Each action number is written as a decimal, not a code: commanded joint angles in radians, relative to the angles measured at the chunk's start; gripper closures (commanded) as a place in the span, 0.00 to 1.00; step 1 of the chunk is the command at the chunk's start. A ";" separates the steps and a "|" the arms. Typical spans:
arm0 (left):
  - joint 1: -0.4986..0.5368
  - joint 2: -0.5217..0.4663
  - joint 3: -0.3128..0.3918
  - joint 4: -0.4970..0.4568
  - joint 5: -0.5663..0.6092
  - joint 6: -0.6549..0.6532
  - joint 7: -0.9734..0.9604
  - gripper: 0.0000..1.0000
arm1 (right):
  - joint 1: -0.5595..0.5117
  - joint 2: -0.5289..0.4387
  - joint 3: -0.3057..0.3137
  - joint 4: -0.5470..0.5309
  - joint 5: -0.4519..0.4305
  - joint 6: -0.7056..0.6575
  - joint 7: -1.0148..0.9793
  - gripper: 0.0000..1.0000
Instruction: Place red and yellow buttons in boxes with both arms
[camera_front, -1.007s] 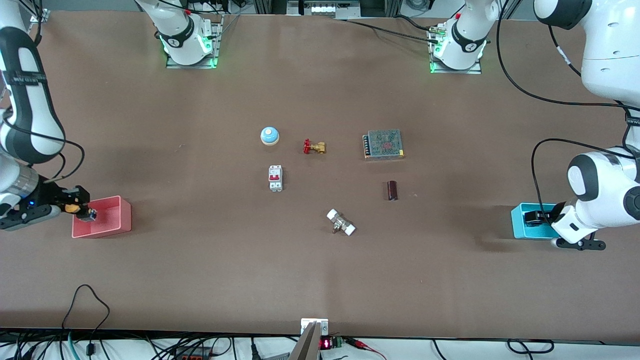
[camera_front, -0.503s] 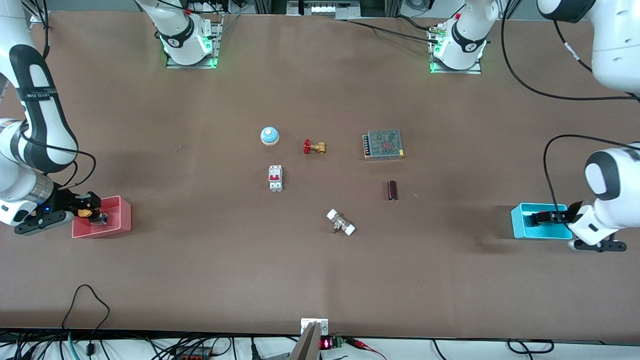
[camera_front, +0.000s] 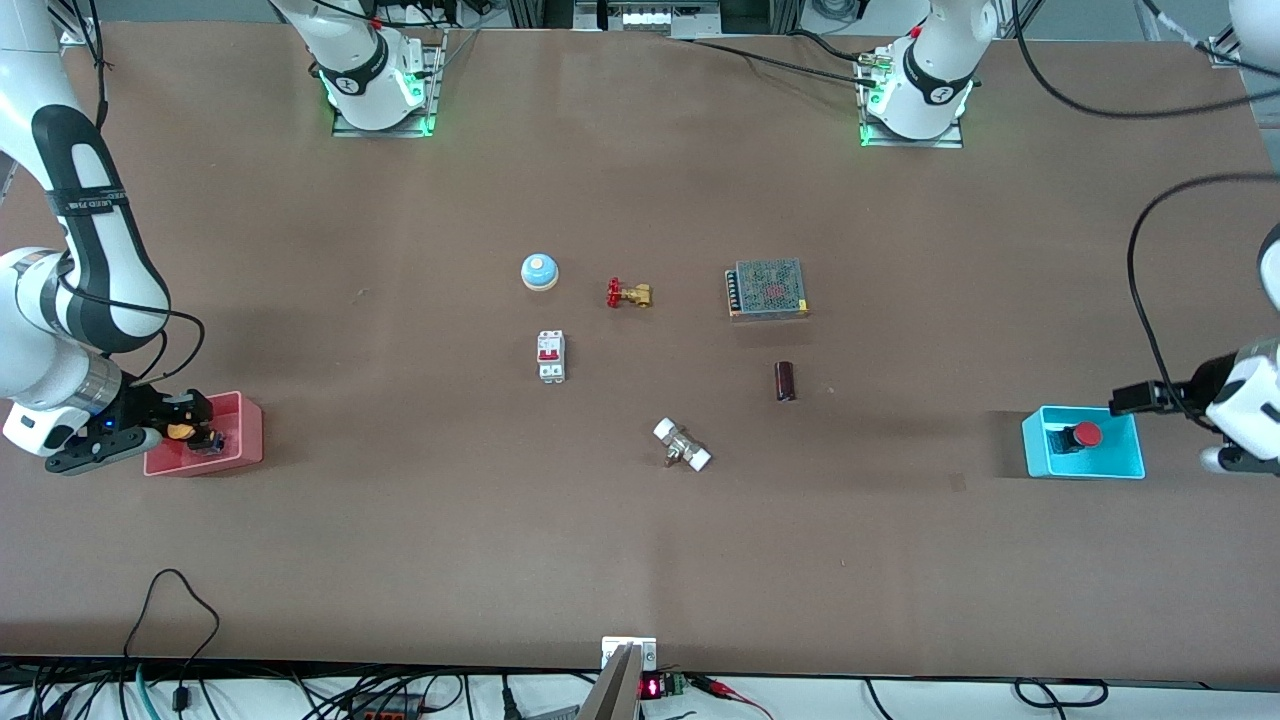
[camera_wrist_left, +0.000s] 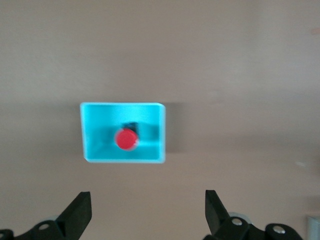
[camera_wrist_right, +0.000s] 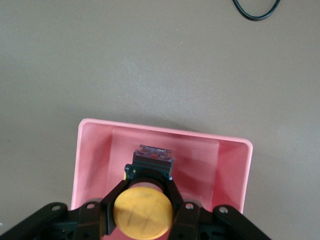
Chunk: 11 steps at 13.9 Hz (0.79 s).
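Note:
The red button (camera_front: 1080, 436) lies in the cyan box (camera_front: 1034, 450) at the left arm's end of the table; both show in the left wrist view, the button (camera_wrist_left: 126, 139) inside the box (camera_wrist_left: 92, 134). My left gripper (camera_front: 1135, 398) is open and empty, raised beside the cyan box; in its own view (camera_wrist_left: 148, 212) the jaws stand wide apart. My right gripper (camera_front: 195, 425) is shut on the yellow button (camera_front: 180, 431) and holds it inside the pink box (camera_front: 245, 432) at the right arm's end. In the right wrist view the yellow cap (camera_wrist_right: 143, 211) sits between the fingers over the box (camera_wrist_right: 95, 150).
In the table's middle lie a light-blue dome (camera_front: 539, 271), a brass valve with a red handle (camera_front: 629, 294), a white breaker (camera_front: 551, 356), a metal power supply (camera_front: 767, 289), a dark cylinder (camera_front: 785, 381) and a white-ended fitting (camera_front: 681, 445).
My left gripper has risen and drawn away from the cyan box, leaving the red button in it. My right gripper has lowered the yellow button deeper into the pink box.

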 joint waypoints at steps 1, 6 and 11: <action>0.002 -0.040 -0.091 0.106 0.004 -0.153 -0.115 0.00 | 0.001 0.016 -0.002 0.018 0.010 0.008 0.003 0.66; 0.001 -0.094 -0.167 0.212 0.000 -0.329 -0.126 0.00 | 0.001 0.024 -0.002 0.015 0.010 0.019 0.003 0.44; 0.005 -0.085 -0.167 0.193 0.013 -0.347 -0.117 0.00 | 0.001 0.024 -0.002 0.015 0.010 0.018 0.003 0.41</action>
